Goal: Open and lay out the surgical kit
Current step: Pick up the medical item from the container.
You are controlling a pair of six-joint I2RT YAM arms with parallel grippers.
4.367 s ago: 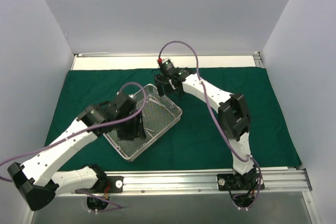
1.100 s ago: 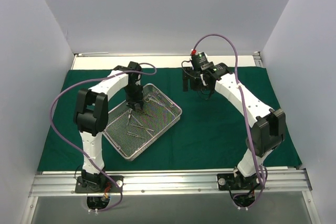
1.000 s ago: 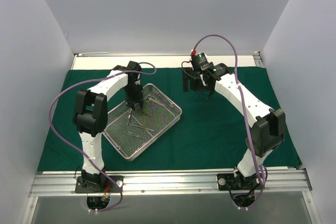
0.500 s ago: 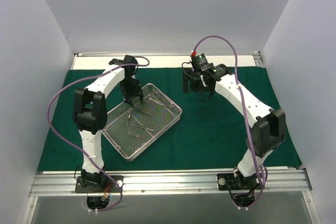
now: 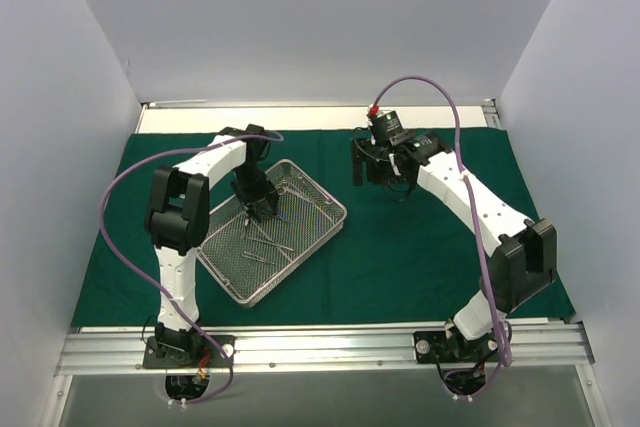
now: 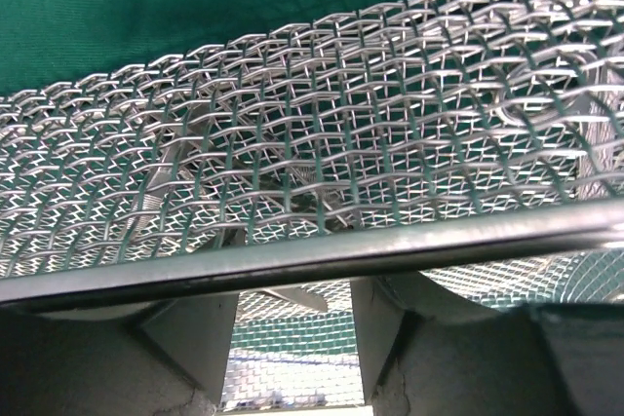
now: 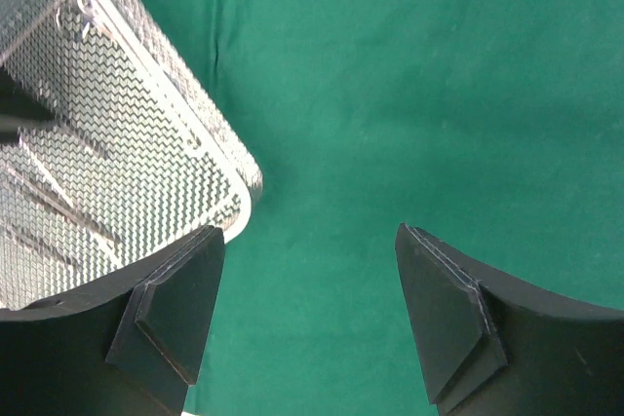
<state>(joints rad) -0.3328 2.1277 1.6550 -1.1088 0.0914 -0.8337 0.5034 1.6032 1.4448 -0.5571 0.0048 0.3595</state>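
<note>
The dark green drape [image 5: 430,247] lies spread flat on the table. On it the silver wire-mesh tray [image 5: 250,282] sits askew, with several thin steel instruments [image 5: 265,242] inside. My left gripper [image 5: 258,207] is down in the tray's far half. In the left wrist view its fingers stand apart [image 6: 294,289] just behind the tray rim [image 6: 409,239], with mesh [image 6: 341,124] beyond and a steel tip between them, ungripped. My right gripper [image 5: 378,175] hangs open and empty over bare drape [image 7: 390,94] right of the tray; its wrist view [image 7: 307,236] shows the tray corner [image 7: 117,143] at left.
White walls close in the left, back and right. A bare white strip [image 5: 300,117] runs behind the drape. An aluminium rail [image 5: 350,347] carries both arm bases at the near edge. Purple cables loop off both arms.
My left gripper has moved from the tray's far-left corner down into the tray over the instruments. My right arm has shifted slightly to the right, still open.
</note>
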